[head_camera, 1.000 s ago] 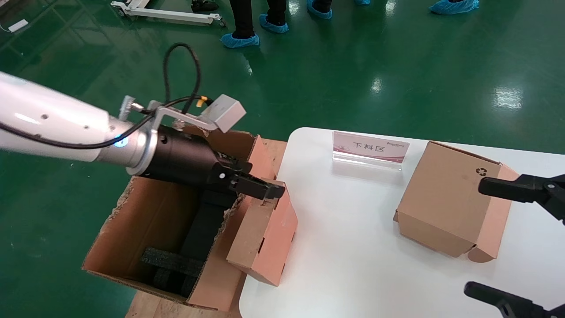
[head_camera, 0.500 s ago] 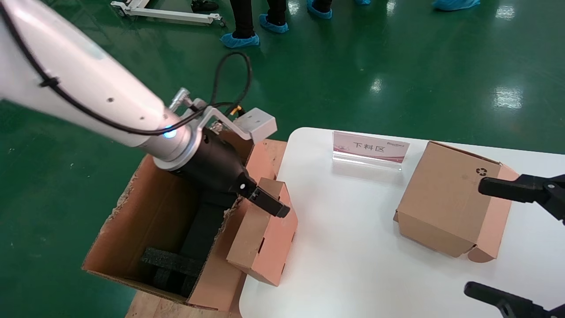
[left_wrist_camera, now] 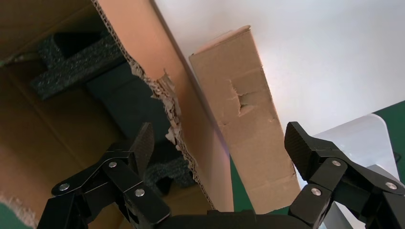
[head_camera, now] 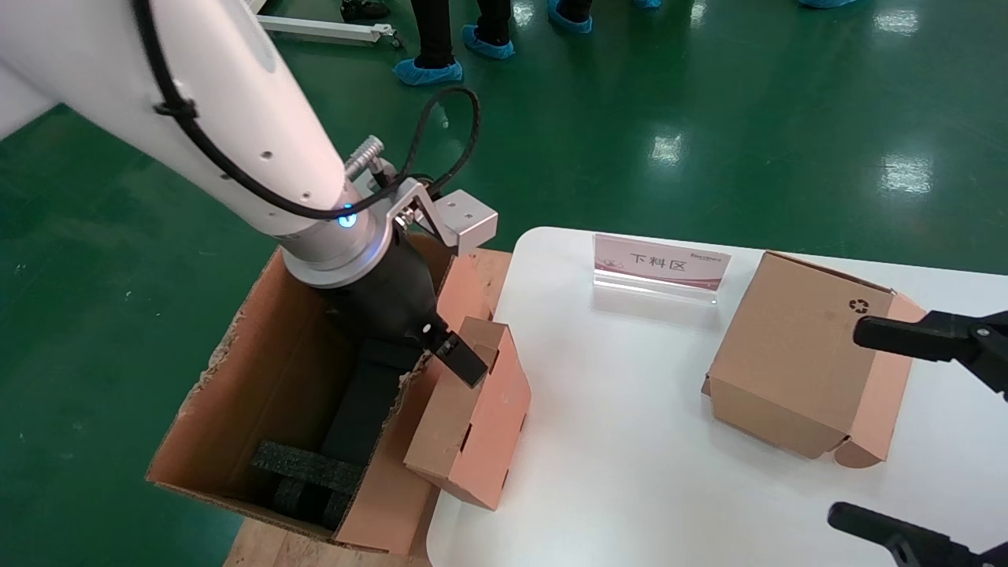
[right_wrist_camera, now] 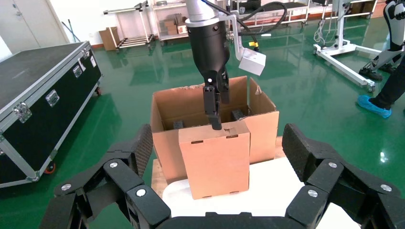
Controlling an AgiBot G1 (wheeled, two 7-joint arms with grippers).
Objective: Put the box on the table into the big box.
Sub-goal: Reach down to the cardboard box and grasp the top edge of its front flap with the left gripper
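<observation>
The box (head_camera: 471, 417) stands at the left edge of the white table (head_camera: 630, 472). It leans against the side wall of the big box (head_camera: 260, 370), which sits on a wooden surface right beside the table. The box is tilted a bit, and its side with the slots faces the table.

The left claw (head_camera: 461, 361) points down at the top of the box. In the left wrist view its two fingers (left_wrist_camera: 138, 148) are spread wide apart. One finger is over the inside of the big box (left_wrist_camera: 57, 119) and the other is over the table (left_wrist_camera: 334, 57). The torn wall of the big box and the box (left_wrist_camera: 243, 119) are both between the fingers. The fingers are not squeezing anything. In the right wrist view the left claw (right_wrist_camera: 213, 107) comes straight down, and its tip is right at the top edge of the box (right_wrist_camera: 215, 160). I cannot tell if it touches.

Black foam blocks (head_camera: 303, 468) lie at the bottom of the big box.

The right claw (head_camera: 925, 429) is above the right side of the table. Its fingers (right_wrist_camera: 131, 157) are wide apart and hold nothing.

A bigger box with a recycling mark (head_camera: 795, 354) sits on the table near the right claw. A small sign (head_camera: 660, 264) stands at the far side of the table. The floor (head_camera: 709, 118) is green.
</observation>
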